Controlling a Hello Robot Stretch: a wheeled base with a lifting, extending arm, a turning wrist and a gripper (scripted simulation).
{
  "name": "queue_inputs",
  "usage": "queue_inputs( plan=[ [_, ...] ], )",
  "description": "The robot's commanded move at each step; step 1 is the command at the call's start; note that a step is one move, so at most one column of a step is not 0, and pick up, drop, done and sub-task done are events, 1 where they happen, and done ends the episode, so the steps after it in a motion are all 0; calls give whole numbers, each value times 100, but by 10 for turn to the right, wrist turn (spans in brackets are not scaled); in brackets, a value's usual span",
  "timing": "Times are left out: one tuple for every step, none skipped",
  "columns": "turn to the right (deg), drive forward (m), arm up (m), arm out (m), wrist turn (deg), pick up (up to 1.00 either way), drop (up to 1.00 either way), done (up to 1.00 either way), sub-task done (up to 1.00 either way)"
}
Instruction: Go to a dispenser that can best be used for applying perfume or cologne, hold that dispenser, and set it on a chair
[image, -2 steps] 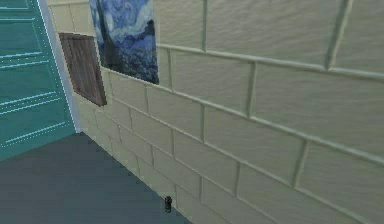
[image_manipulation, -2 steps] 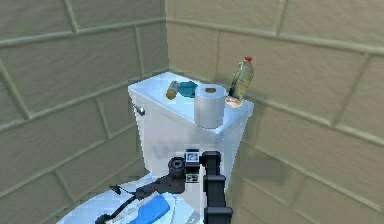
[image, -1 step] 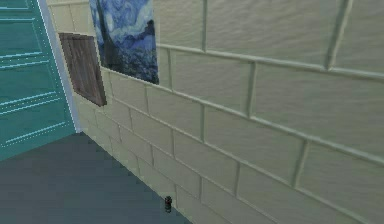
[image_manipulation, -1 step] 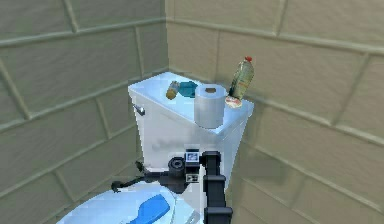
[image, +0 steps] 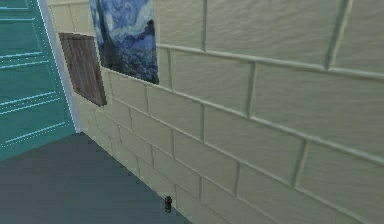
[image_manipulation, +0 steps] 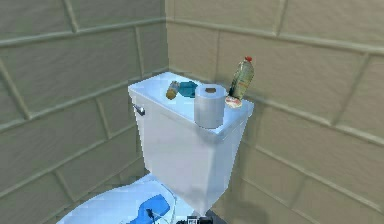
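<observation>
teal door (image: 25, 80) | blue painting (image: 127, 35), yellow swirls | brown picture (image: 83, 68) | pale blockwork wall (image: 260, 100) | white toilet (image_manipulation: 185, 145) | yellowish bottle (image_manipulation: 241, 80), red cap (image_manipulation: 247, 60)

Glossy white toilet tank (image_manipulation: 185, 145), matt paper roll (image_manipulation: 210, 106), clear glassy bottle (image_manipulation: 242, 75), matt block wall (image: 270, 120)

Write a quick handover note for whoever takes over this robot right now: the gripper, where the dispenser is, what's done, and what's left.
Gripper: low at the arm side view's bottom edge, near the toilet seat. I cannot tell whether it holds anything.
Likely dispenser: a tall bottle with a red top, upright on the toilet's tank, beside a toilet paper roll.
Done: the robot is at the toilet with the bottle on its arm side.
Left: grasp the bottle, find a chair, and set it there.
</observation>
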Motion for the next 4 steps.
queue_inputs(
  plan=[
    [0,0,0,0,0,100,0,0,0],
    [0,0,10,0,0,0,0,0,0],
    [0,0,42,0,0,0,0,0,0],
    [0,0,0,0,-450,0,0,0,0]
  ],
)
